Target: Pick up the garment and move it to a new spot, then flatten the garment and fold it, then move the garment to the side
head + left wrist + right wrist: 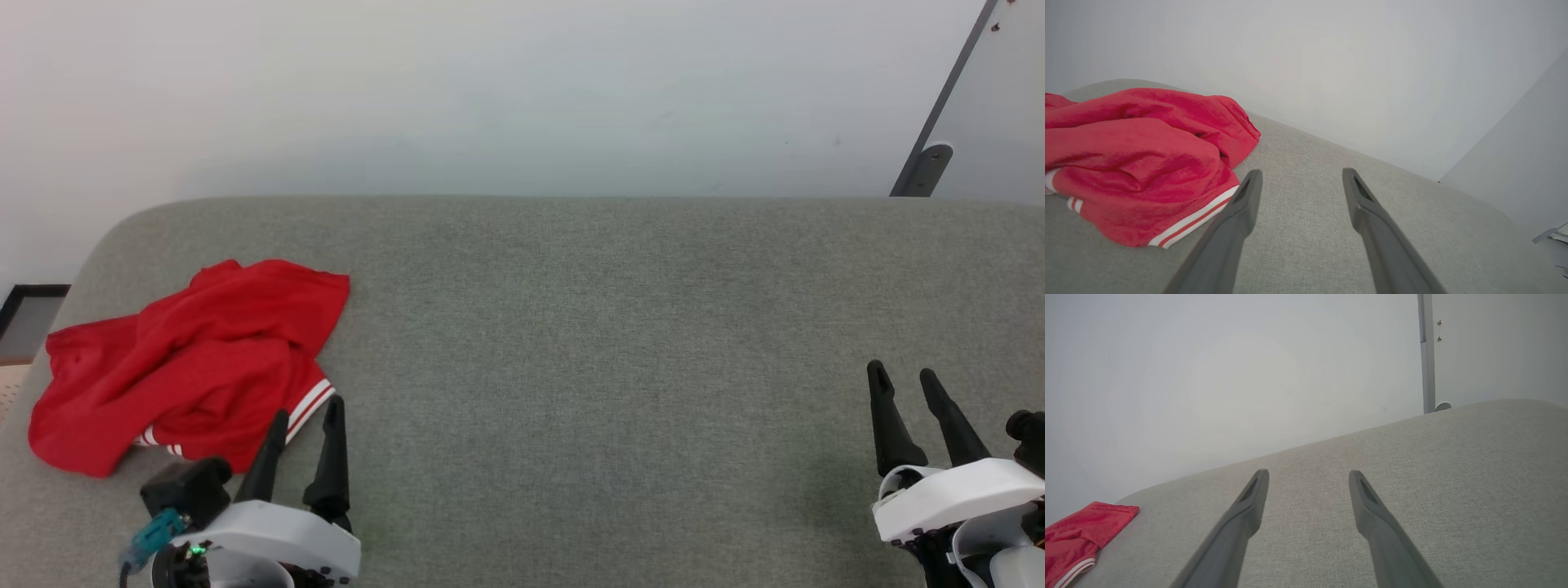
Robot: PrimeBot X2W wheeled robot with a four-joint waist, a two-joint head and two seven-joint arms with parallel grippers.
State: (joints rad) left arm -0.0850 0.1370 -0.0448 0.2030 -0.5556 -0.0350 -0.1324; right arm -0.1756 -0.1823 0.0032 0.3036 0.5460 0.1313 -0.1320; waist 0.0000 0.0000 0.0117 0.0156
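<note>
Red, soft garment [188, 359] lies crumpled on grey woven cushion [612, 327].

Bright, even light; soft shadows; sharp

The grey cloth-covered tabletop [612, 327] gives open passage from its middle to its right end, the only obstacle being the crumpled garment [188, 359] heaped at the left end, just ahead of the left hand [308, 407], while the wall [490, 98] closes off the far edge.
</note>
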